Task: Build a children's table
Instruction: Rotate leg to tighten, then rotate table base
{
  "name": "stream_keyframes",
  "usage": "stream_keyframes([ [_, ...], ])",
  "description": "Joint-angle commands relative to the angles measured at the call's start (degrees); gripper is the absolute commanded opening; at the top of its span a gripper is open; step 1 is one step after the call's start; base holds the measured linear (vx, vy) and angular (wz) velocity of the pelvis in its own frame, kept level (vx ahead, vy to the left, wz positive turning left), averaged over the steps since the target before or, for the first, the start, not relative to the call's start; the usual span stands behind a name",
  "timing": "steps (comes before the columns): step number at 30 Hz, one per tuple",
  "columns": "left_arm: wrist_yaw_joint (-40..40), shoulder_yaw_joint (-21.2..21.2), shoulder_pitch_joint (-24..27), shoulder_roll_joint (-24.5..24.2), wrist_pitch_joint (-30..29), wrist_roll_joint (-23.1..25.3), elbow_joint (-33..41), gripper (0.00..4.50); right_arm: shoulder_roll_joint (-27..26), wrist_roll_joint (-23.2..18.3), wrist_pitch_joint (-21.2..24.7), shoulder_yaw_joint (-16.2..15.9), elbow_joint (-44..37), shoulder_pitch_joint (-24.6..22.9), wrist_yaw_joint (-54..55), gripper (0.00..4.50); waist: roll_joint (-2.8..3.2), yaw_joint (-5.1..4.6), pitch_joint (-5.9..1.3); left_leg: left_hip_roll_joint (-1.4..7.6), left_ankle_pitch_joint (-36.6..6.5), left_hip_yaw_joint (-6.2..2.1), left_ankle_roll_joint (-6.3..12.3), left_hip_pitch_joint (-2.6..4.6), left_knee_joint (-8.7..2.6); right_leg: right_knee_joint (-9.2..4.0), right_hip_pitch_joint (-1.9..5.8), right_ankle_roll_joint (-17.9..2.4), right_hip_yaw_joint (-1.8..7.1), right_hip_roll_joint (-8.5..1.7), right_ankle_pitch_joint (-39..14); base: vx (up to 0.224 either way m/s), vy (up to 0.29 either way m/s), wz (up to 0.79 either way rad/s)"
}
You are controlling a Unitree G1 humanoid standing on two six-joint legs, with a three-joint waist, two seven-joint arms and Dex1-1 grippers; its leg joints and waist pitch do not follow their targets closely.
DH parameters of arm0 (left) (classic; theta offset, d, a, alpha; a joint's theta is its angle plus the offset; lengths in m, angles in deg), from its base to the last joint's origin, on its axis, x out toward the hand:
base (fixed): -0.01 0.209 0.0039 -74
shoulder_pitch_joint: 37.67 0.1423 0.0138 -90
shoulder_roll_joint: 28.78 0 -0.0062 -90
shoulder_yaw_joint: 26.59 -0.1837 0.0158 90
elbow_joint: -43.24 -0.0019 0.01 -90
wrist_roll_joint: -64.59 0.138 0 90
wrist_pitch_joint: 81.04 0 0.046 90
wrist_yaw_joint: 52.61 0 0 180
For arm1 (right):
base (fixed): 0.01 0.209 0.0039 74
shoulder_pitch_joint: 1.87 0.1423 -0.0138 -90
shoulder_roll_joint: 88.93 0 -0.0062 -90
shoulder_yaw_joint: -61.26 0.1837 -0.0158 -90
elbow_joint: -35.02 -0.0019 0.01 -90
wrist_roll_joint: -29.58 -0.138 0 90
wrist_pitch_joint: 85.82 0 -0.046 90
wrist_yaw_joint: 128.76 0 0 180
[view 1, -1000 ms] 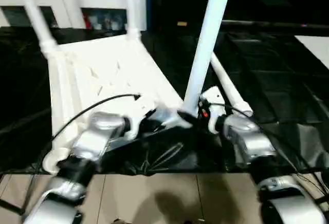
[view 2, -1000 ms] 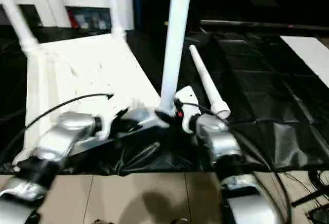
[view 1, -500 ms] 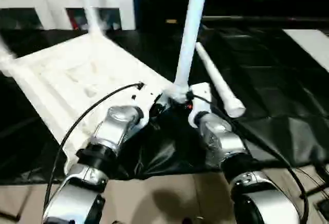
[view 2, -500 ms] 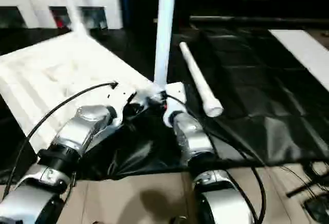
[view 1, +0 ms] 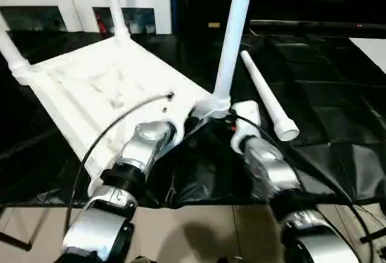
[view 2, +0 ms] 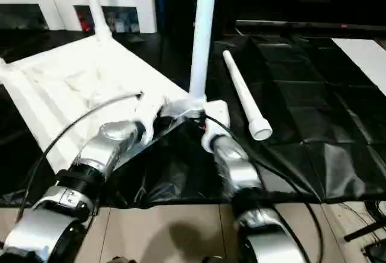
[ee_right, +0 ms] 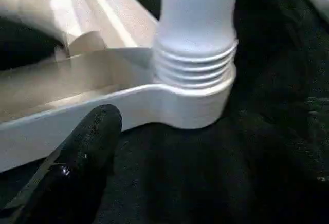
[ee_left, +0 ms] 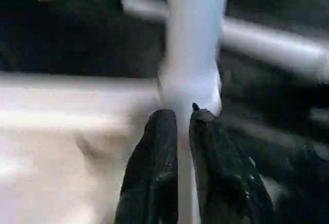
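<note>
The children's table lies upside down, its white ribbed top (view 1: 90, 88) on black cloth. Two legs (view 1: 114, 3) (view 1: 11, 55) stand in the far corners. A third leg (view 1: 232, 34) stands upright in the near right corner socket (ee_right: 195, 95), its threaded base (ee_right: 195, 64) partly showing. A loose leg (view 1: 262, 91) lies on the cloth to the right. My left gripper (ee_left: 182, 118) is nearly shut above the top's thin rim just beside that socket. My right gripper (view 1: 228, 118) is open close to the leg's base; one finger (ee_right: 92, 136) shows, apart from the leg.
A white cabinet (view 1: 78, 3) with glass doors runs along the back. Black cloth (view 1: 325, 94) covers the work surface, with a white sheet (view 1: 374, 49) at the far right. Beige floor (view 1: 199, 233) lies at the near edge. A black cable (view 1: 114, 130) arcs over my left forearm.
The camera has shifted and both forearms have swung in toward the near corner. My right gripper has opened wider at the leg's base. The upright leg stays in its socket.
</note>
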Motion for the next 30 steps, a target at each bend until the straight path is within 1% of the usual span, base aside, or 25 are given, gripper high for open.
stream_keyframes([
  [1, -0.9, 0.0, 0.0, -0.4, 0.5, 0.7, 0.3, 0.63, 0.4, -0.3, 1.0, 0.2, -1.4, -0.4, 0.4, 3.95, -0.15, 0.15, -5.03, 0.94, -13.8, -0.62, 2.94, 1.00, -3.64, -3.87, 3.58, -11.5, 2.40, -2.71, -14.6, 0.000, 0.000, 0.00],
  [3, -4.0, 0.9, 0.0, -2.0, 0.0, 1.8, 0.6, 0.63, 0.6, -0.2, 1.6, -0.1, -2.2, -0.7, 0.0, 3.95, -0.16, 0.01, -4.94, 0.88, -14.6, -0.61, 2.39, 1.12, -3.63, -4.07, 3.45, -10.3, 2.39, -2.57, -17.0, 0.000, 0.000, 0.00],
  [4, -6.6, 2.0, 0.5, -3.6, -1.5, 2.8, 2.5, 0.63, 0.6, -0.1, 2.0, -0.5, -2.3, -0.7, -0.6, 3.95, -0.64, -0.04, -4.99, 0.90, -14.4, -0.61, 2.41, 1.04, -3.64, -4.15, 3.49, -10.0, 2.39, -2.60, -17.4, 0.000, 0.000, 0.00],
  [5, -6.6, 2.0, 0.5, -3.6, -1.5, 2.8, 2.5, 0.63, 0.6, -0.1, 2.0, -0.5, -2.3, -0.7, -0.6, 3.95, -0.39, -0.01, -5.09, 1.04, -14.2, -0.76, 2.17, 1.02, -3.66, -3.79, 3.59, -10.1, 2.38, -2.65, -17.0, 0.000, 0.000, 0.00],
  [6, -10.0, 3.8, 1.4, -5.8, -4.0, 4.0, 5.7, 0.63, 0.7, 0.3, 2.7, -1.4, -2.8, -0.8, -1.6, 3.95, -0.24, -0.08, -5.10, 1.23, -13.9, -0.86, 1.84, 1.08, -3.72, -3.69, 3.52, -10.0, 2.37, -2.70, -16.8, 0.000, 0.000, 0.00],
  [7, -11.8, 5.0, 2.3, -7.0, -5.6, 4.9, 8.3, 0.63, 0.7, 0.6, 2.8, -2.0, -2.9, -0.8, -2.4, 3.95, -0.43, -0.28, -5.06, 1.17, -13.7, -0.80, 1.90, 1.02, -3.69, -3.72, 3.39, -10.0, 2.32, -2.54, -16.4, 0.000, 0.000, 0.00],
  [9, -13.9, 6.5, 4.0, -9.0, -8.0, 6.0, 12.4, 0.63, 0.8, 1.0, 3.2, -3.3, -3.5, -0.8, -3.7, 3.95, -0.24, -0.30, -5.07, 1.32, -13.8, -0.86, 1.69, 1.11, -3.70, -3.50, 3.37, -10.4, 2.33, -2.62, -16.0, 0.000, 0.000, 0.00],
  [10, -15.6, 7.6, 6.0, -10.9, -10.1, 7.7, 15.9, 0.63, 0.7, 1.1, 3.7, -4.0, -3.9, -0.7, -4.4, 3.95, -0.07, -0.27, -4.98, 1.46, -13.8, -0.84, 1.45, 1.27, -3.75, -3.47, 3.13, -10.5, 2.35, -2.55, -15.9, 0.000, 0.000, 0.00],
  [14, -17.9, 9.7, 10.4, -13.6, -15.7, 10.7, 23.2, 0.63, 0.6, 1.4, 6.0, -5.3, -4.6, -0.6, -5.8, 3.95, 0.31, -0.02, -4.81, 1.54, -15.0, -0.77, 0.76, 1.73, -3.87, -3.65, 2.60, -10.4, 2.44, -2.42, -16.3, 0.000, 0.000, 0.00],
  [15, -18.4, 10.6, 12.9, -14.6, -19.3, 11.7, 27.2, 0.63, 0.7, 1.8, 8.0, -6.1, -4.9, -0.5, -6.2, 3.95, 0.20, -0.14, -4.78, 1.61, -15.2, -0.74, 0.43, 1.71, -3.91, -3.47, 2.63, -10.5, 2.48, -2.30, -16.1, 0.000, 0.000, 0.00],
  [16, -18.4, 10.9, 14.0, -15.1, -20.8, 12.1, 28.9, 0.36, 0.8, 2.0, 8.9, -6.5, -5.0, -0.4, -6.3, 3.95, 0.03, -0.31, -4.68, 1.55, -15.0, -0.82, 0.32, 1.28, -4.10, -3.50, 2.87, -10.3, 2.44, -2.26, -16.3, 0.000, 0.000, 0.00],
  [17, -18.5, 10.9, 14.9, -15.6, -22.1, 12.4, 30.1, 0.36, 0.8, 2.0, 9.3, -6.6, -5.1, -0.4, -6.4, 3.95, 0.03, -0.04, -4.77, 1.46, -15.5, -0.64, 0.15, 1.78, -3.92, -3.73, 2.37, -10.1, 2.57, -2.22, -16.7, 0.000, 0.000, 0.00],
  [18, -18.7, 11.3, 15.8, -15.9, -23.2, 12.4, 31.1, 0.27, 0.7, 1.7, 9.9, -6.7, -5.1, -0.3, -6.8, 3.77, 0.14, 0.07, -4.67, 1.38, -16.3, -0.73, -0.18, 1.77, -4.01, -3.79, 2.37, -9.9, 2.57, -2.25, -17.7, 0.000, 0.000, 0.00],
  [19, -18.8, 11.3, 16.7, -16.4, -24.7, 12.7, 32.0, 0.24, 0.7, 1.5, 10.2, -6.9, -5.2, -0.2, -7.4, 3.66, 0.18, 0.11, -4.67, 1.39, -16.8, -0.77, -0.43, 1.77, -4.04, -3.80, 2.39, -9.6, 2.56, -2.30, -18.1, 0.000, 0.000, 0.00],
  [20, -18.8, 11.3, 17.8, -17.0, -26.3, 13.0, 32.6, 0.24, 0.6, 1.4, 10.7, -7.1, -5.2, 0.0, -7.8, 3.66, -0.06, 0.18, -4.58, 1.44, -17.8, -0.92, -0.79, 1.78, -4.15, -3.86, 2.35, -9.1, 2.52, -2.37, -19.3, 0.000, 0.000, 0.00],
  [21, -18.7, 11.2, 18.7, -17.5, -27.4, 13.1, 32.9, 0.15, 0.6, 1.4, 11.2, -7.2, -5.2, 0.2, -8.1, 3.58, -0.20, 0.03, -4.47, 1.44, -18.5, -1.09, -1.08, 1.54, -4.33, -3.88, 2.45, -8.7, 2.50, -2.39, -20.1, 0.000, 0.000, 0.00],
  [22, -17.7, 10.7, 20.3, -18.4, -29.6, 13.4, 33.2, 0.15, 0.6, 1.7, 12.1, -7.7, -4.8, 0.6, -8.3, 3.58, -0.22, -0.02, -4.48, 1.39, -18.9, -1.08, -1.26, 1.58, -4.31, -3.94, 2.38, -8.4, 2.51, -2.35, -20.5, 0.000, 0.000, 0.00],
  [23, -17.7, 10.7, 20.3, -18.4, -29.6, 13.4, 33.2, 0.01, 0.6, 1.7, 12.1, -7.7, -4.8, 0.6, -8.3, 3.35, -0.37, -0.11, -4.45, 1.29, -19.5, -1.14, -1.37, 1.55, -4.33, -4.03, 2.33, -8.0, 2.49, -2.39, -21.3, 0.000, 0.000, 0.00],
  [24, -16.2, 10.0, 21.7, -18.9, -32.4, 13.3, 34.5, 0.00, 0.7, 1.9, 13.0, -8.2, -4.5, 1.0, -8.1, 3.26, -0.45, -0.18, -4.50, 1.23, -19.6, -1.17, -1.48, 1.53, -4.33, -4.16, 2.34, -7.5, 2.52, -2.43, -21.8, 0.000, 0.000, 0.00],
  [25, -14.3, 9.2, 22.4, -19.3, -33.4, 12.6, 34.7, 0.00, 0.6, 1.9, 13.2, -8.4, -4.0, 1.2, -8.0, 3.26, -0.38, -0.09, -4.62, 1.31, -19.2, -1.18, -1.68, 1.69, -4.27, -4.02, 2.29, -7.7, 2.57, -2.50, -21.3, 0.000, 0.000, 0.00],
  [26, -13.1, 8.5, 22.9, -19.6, -34.2, 12.3, 34.8, 0.00, 0.6, 1.9, 13.4, -8.4, -3.6, 1.4, -8.0, 3.10, -0.34, -0.11, -4.46, 1.27, -19.2, -1.15, -1.58, 1.57, -4.32, -4.15, 2.14, -7.9, 2.62, -2.47, -21.3, 0.000, 0.000, 0.00],
  [27, -11.0, 7.4, 23.7, -20.1, -35.5, 11.6, 34.9, 0.00, 0.5, 2.1, 13.7, -8.6, -2.8, 1.7, -7.9, 2.98, -0.02, 0.02, -4.56, 1.20, -19.6, -1.16, -1.79, 1.80, -4.27, -4.15, 2.00, -8.0, 2.63, -2.50, -21.3, 0.000, 0.000, 0.00],
  [28, -10.1, 6.8, 24.1, -20.3, -36.1, 11.4, 35.1, 0.00, 0.5, 2.3, 13.8, -8.6, -2.4, 1.9, -7.9, 2.98, -0.12, -0.10, -4.52, 1.19, -19.8, -1.16, -1.80, 1.69, -4.32, -4.16, 2.02, -8.0, 2.63, -2.42, -21.2, 0.000, 0.000, 0.00],
  [29, -9.6, 6.0, 24.4, -20.5, -37.2, 11.5, 35.2, 0.00, 0.4, 2.5, 13.7, -8.8, -1.8, 2.2, -7.9, 2.82, 0.06, -0.06, -4.56, 1.23, -19.9, -1.19, -2.02, 1.67, -4.35, -4.06, 2.07, -8.3, 2.64, -2.44, -20.4, 0.000, 0.000, 0.00],
  [30, -9.4, 5.6, 24.6, -20.7, -37.9, 11.6, 35.3, 0.00, 0.4, 2.6, 13.6, -8.9, -1.5, 2.3, -7.9, 2.75, -0.01, -0.01, -4.61, 1.28, -20.0, -1.22, -2.07, 1.73, -4.37, -4.07, 2.12, -8.5, 2.63, -2.39, -19.5, 0.000, 0.000, 0.00],
])
